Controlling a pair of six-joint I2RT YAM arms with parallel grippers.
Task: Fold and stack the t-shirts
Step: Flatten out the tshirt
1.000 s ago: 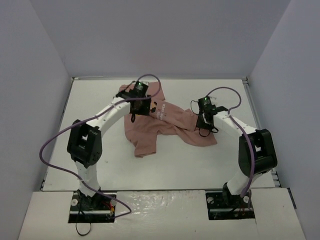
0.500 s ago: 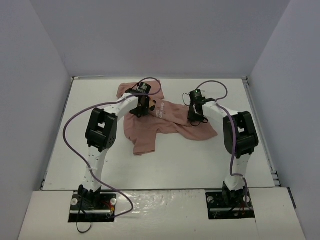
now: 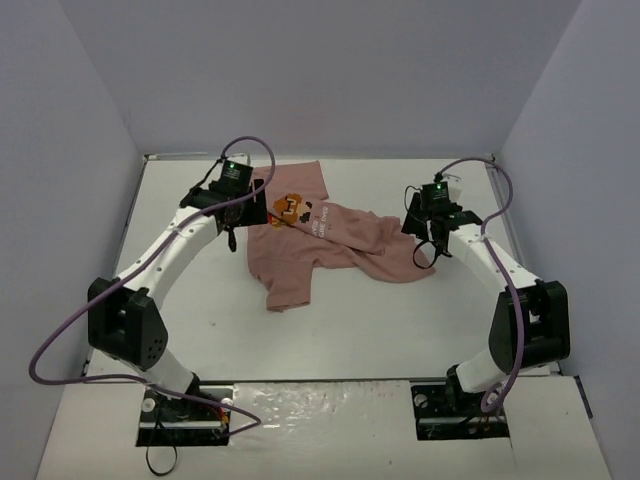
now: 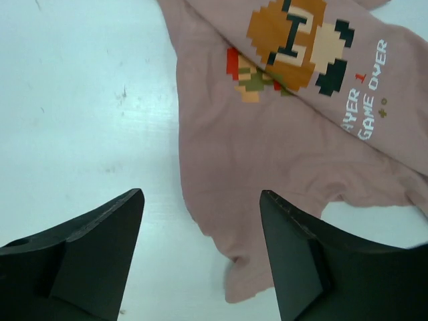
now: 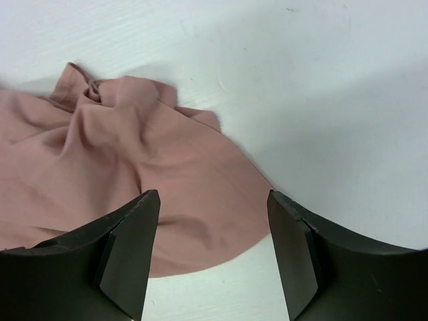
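The dusty-pink t-shirt point(image 3: 305, 255) lies crumpled on the white table, chest up, with its orange-brown pixel print point(image 3: 290, 207) and white text showing. My left gripper point(image 3: 231, 228) hovers open at the shirt's left edge. In the left wrist view the left gripper point(image 4: 200, 200) spans the shirt's hem point(image 4: 267, 267) without touching it, and the print point(image 4: 294, 40) sits ahead. My right gripper point(image 3: 429, 245) hangs open over the shirt's right end. In the right wrist view the right gripper point(image 5: 214, 197) is above the rounded pink fold point(image 5: 134, 174), holding nothing.
Grey walls close the table point(image 3: 360, 330) in on the left, back and right. Purple cables point(image 3: 250, 145) loop above both arms. Bare white surface shows in front of the shirt and at both sides.
Both grippers have opened and let go of the shirt. The left arm swung left off the cloth, uncovering the print. The right arm swung right toward the shirt's end.
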